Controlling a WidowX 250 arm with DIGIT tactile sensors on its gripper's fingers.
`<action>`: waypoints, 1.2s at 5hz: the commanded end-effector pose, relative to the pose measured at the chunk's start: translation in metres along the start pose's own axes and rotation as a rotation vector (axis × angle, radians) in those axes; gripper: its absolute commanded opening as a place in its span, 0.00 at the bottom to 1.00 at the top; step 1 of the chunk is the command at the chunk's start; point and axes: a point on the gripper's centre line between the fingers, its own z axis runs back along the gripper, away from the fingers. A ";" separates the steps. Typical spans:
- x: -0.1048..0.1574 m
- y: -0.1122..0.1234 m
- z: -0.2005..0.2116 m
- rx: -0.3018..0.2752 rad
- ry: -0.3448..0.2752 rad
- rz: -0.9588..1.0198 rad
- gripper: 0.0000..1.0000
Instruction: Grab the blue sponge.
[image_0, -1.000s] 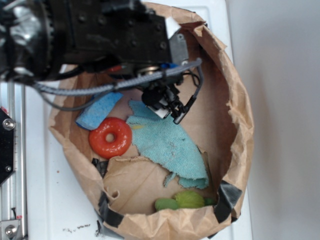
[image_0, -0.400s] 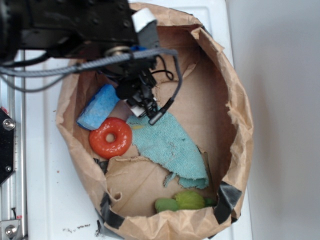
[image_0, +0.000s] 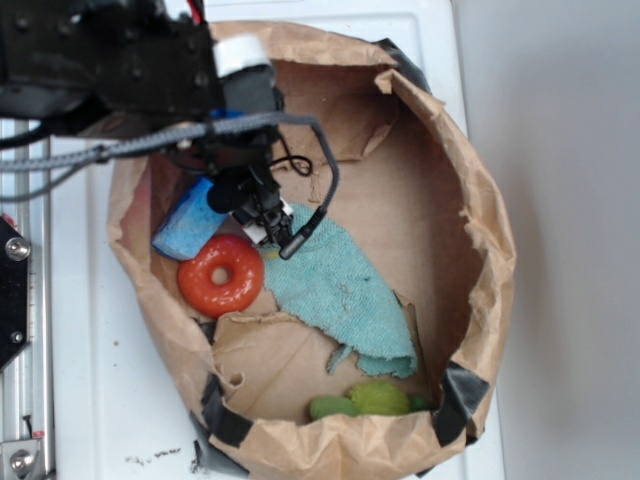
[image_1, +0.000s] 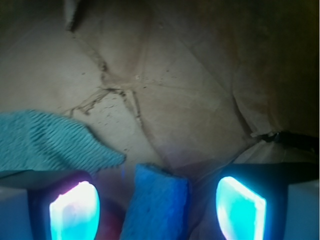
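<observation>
Gripper (image_1: 157, 200) shifted left, spread wide astride blue sponge (image_1: 156, 200), sponge lying diagonally

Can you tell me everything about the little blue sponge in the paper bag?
The blue sponge is a small light-blue foam block with a bumpy, holey surface. It lies slanted inside the brown paper bag, by its left wall, with one end right next to the orange ring. The robot's hand covers its upper end. In the wrist view it sits between the two open fingers, not squeezed yet.
</observation>
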 end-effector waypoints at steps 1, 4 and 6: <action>-0.020 -0.002 -0.023 0.053 -0.049 -0.001 1.00; -0.060 -0.007 -0.041 0.094 -0.270 0.022 0.00; -0.038 -0.014 -0.019 0.056 -0.258 0.047 0.00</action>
